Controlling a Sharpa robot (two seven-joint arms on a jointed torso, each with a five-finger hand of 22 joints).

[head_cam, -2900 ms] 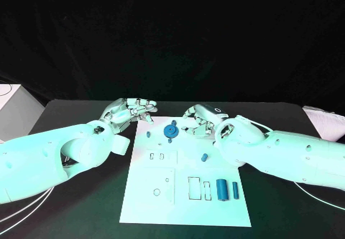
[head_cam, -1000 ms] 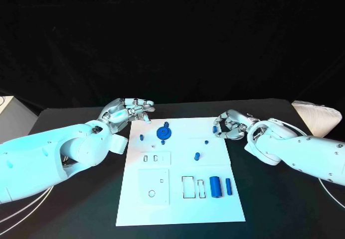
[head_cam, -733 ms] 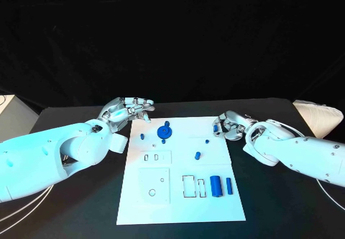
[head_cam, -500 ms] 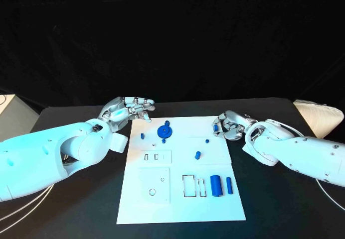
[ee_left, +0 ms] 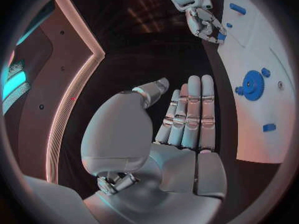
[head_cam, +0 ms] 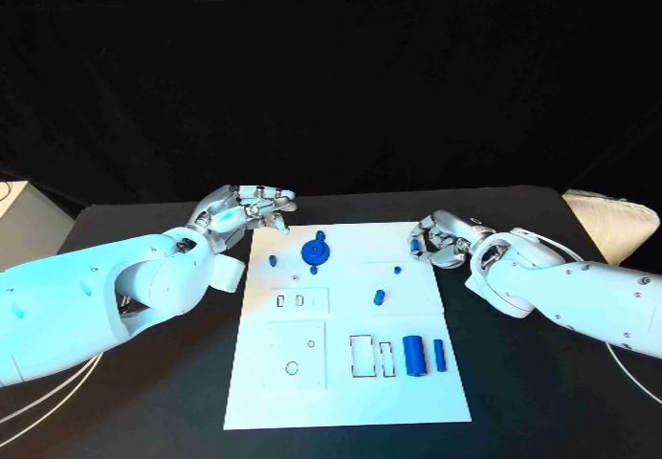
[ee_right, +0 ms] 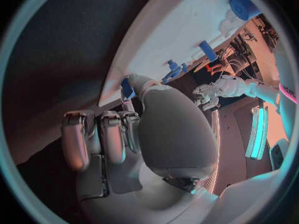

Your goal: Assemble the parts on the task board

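Note:
The white task board (head_cam: 345, 382) lies in the middle of the black table. A blue gear (head_cam: 316, 252) stands near its far edge, with small blue pieces (head_cam: 377, 297) around it. Two blue cylinders (head_cam: 414, 356) lie at the near right. My right hand (head_cam: 444, 239) hovers at the board's far right corner and pinches a small blue part (head_cam: 415, 246) between thumb and finger; the right wrist view shows that part (ee_right: 127, 88) at the thumb tip. My left hand (head_cam: 249, 210) hangs off the far left corner, holding nothing, with its fingers (ee_left: 190, 109) stretched out.
A pale bundle (head_cam: 607, 215) lies at the table's right edge, and a white box (head_cam: 11, 206) stands at the far left. Rectangular slots (head_cam: 362, 357) and a raised plate (head_cam: 297, 356) occupy the board's near half. Bare black table flanks the board.
Since the earliest frame my right hand has gone from beside the gear to the board's far right corner. Over the last second it hardly moved. The left hand stayed put.

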